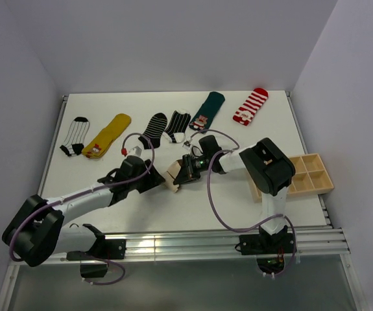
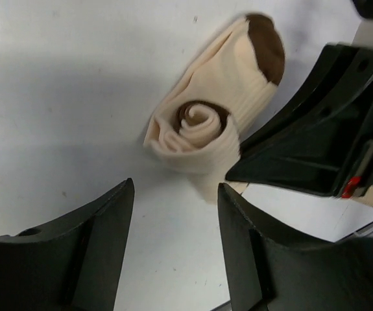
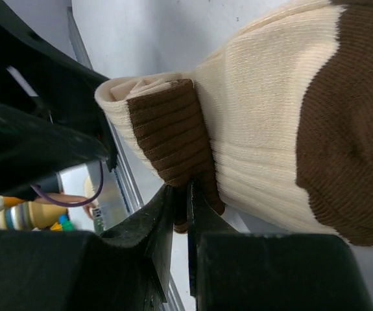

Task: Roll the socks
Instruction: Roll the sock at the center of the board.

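A cream sock with brown bands (image 1: 175,175) lies partly rolled at the middle of the table. In the left wrist view its roll (image 2: 198,136) shows a cream-centred spiral, the brown toe pointing away. My left gripper (image 2: 176,189) is open just short of the roll, with bare table between its fingers. My right gripper (image 3: 187,194) is shut on the sock's brown cuff (image 3: 173,139) at the edge of the roll. From above, the left gripper (image 1: 158,183) and right gripper (image 1: 187,170) flank the sock. Several other socks lie flat in a row behind, among them a black one with white lines (image 1: 154,129).
The back row also holds a white striped sock (image 1: 74,137), a yellow one (image 1: 108,135), a teal one (image 1: 207,109) and a red-and-white one (image 1: 251,105). A wooden compartment tray (image 1: 308,173) sits at the right table edge. A metal rail (image 1: 199,243) runs along the front.
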You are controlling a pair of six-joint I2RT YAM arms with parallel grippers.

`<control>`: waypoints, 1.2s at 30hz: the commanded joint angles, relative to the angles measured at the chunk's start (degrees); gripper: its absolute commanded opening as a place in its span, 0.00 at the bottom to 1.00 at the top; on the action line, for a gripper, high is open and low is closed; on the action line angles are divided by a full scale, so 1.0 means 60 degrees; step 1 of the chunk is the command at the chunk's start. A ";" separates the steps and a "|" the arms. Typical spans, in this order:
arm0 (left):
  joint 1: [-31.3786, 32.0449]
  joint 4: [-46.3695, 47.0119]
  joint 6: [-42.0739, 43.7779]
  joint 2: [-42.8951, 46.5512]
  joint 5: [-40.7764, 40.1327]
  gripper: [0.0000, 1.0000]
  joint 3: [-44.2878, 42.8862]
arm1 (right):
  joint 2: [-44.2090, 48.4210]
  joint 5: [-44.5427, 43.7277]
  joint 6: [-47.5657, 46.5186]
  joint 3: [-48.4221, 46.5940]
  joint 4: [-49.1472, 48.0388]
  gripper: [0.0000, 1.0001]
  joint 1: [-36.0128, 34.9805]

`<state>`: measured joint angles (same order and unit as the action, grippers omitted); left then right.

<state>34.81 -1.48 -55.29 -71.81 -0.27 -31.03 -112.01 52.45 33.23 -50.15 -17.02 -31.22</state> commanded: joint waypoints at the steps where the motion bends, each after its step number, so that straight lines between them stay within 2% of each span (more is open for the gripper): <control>1: 0.0336 0.2057 -0.0570 0.0425 -0.0364 0.60 0.0629 | -0.0653 -0.0845 -0.0295 0.0010 0.1634 0.00 0.0091; 6: 0.0483 0.2370 -0.0629 -0.0086 -0.0701 0.61 0.0645 | -0.0814 -0.0889 -0.0353 -0.0342 0.2131 0.00 0.0106; 8: 0.0483 0.2355 -0.0688 -0.0349 -0.1065 0.60 0.0543 | -0.0902 -0.0890 -0.0441 -0.0474 0.2279 0.00 0.0106; 19: 0.0483 0.2151 -0.0878 -0.2195 -0.1185 0.53 -0.0307 | -0.1035 -0.1284 -0.0865 -0.0913 0.2966 0.02 0.0121; 22: 0.0498 0.2091 -0.1024 -0.2504 -0.1141 0.54 -0.0425 | -0.0947 -0.1620 -0.1041 -0.1031 0.3172 0.12 0.0092; 23: 0.0512 0.2048 -0.1083 -0.2591 -0.1126 0.54 -0.0468 | -0.0889 -0.1709 -0.1085 -0.1031 0.3202 0.19 0.0091; 26: 0.0585 0.2047 -0.1288 -0.2782 -0.1112 0.53 -0.0527 | -0.0654 -0.2089 -0.1232 -0.1046 0.3304 0.27 0.0033; 30: 0.0702 0.2077 -0.1493 -0.3031 -0.0980 0.51 -0.0644 | -0.0551 -0.2485 -0.1422 -0.1221 0.3596 0.30 -0.0069; 31: 0.0746 0.2004 -0.1522 -0.3090 -0.1009 0.49 -0.0688 | -0.0435 -0.2646 -0.1408 -0.1193 0.3583 0.31 -0.0099; 35: 0.0805 0.1375 -0.1684 -0.3192 -0.1286 0.32 -0.0951 | 0.0662 -0.3480 -0.1393 -0.0622 0.3057 0.41 -0.0201; 36: 0.0805 0.1084 -0.1698 -0.3193 -0.1316 0.31 -0.0996 | 0.0984 -0.4077 -0.1451 -0.0505 0.2925 0.42 -0.0245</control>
<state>38.76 11.33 -64.62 -89.43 -6.55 -35.88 -110.19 43.62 28.84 -56.18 -1.37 -31.62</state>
